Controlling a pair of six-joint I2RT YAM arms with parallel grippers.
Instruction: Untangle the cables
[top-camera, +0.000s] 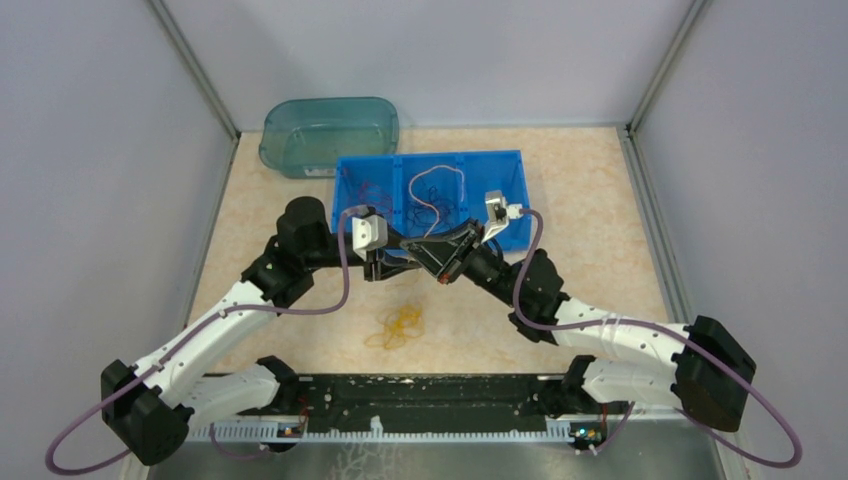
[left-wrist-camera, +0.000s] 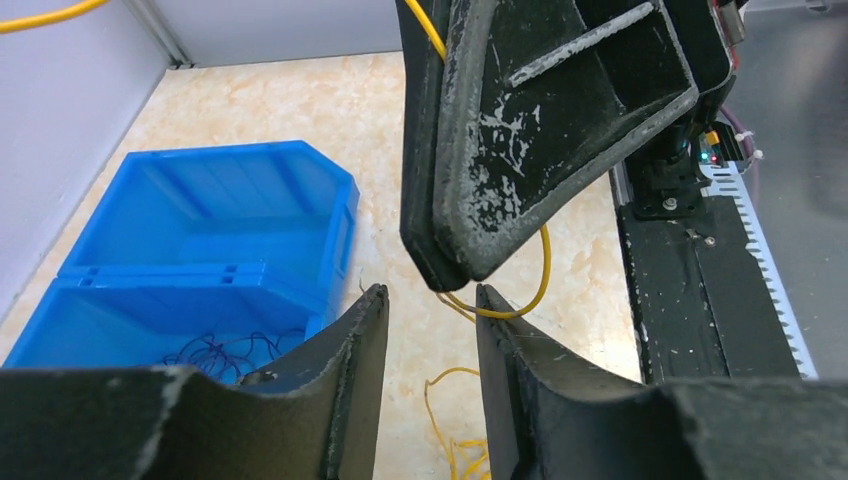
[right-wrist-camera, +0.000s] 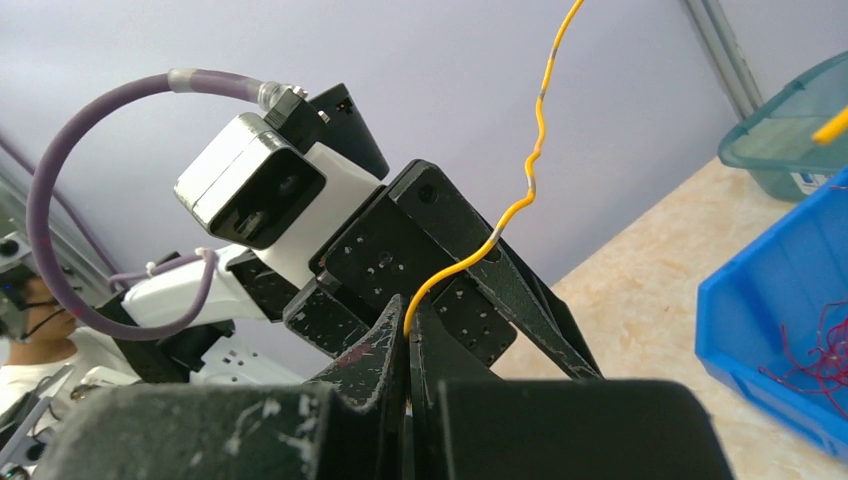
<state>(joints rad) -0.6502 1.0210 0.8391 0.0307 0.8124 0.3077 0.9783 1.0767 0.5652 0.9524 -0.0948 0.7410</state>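
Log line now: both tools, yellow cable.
right tool: shut on yellow cable | left tool: open, tips near right tool, cable loop at gap | rest of cable heaped on table

A yellow cable (left-wrist-camera: 543, 275), dark purple cables (left-wrist-camera: 230, 350) in a blue bin (left-wrist-camera: 200, 200), a teal tub (top-camera: 330, 135), a beige marbled tabletop (top-camera: 600, 270).

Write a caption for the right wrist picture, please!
Right gripper pinches a yellow cable that wiggles upward, with a blue bin nearby.

divided bin (top-camera: 430, 157) mid-table, tub (top-camera: 330, 140) behind its left corner, cable clump (top-camera: 400, 325) on table (top-camera: 600, 200) before bin
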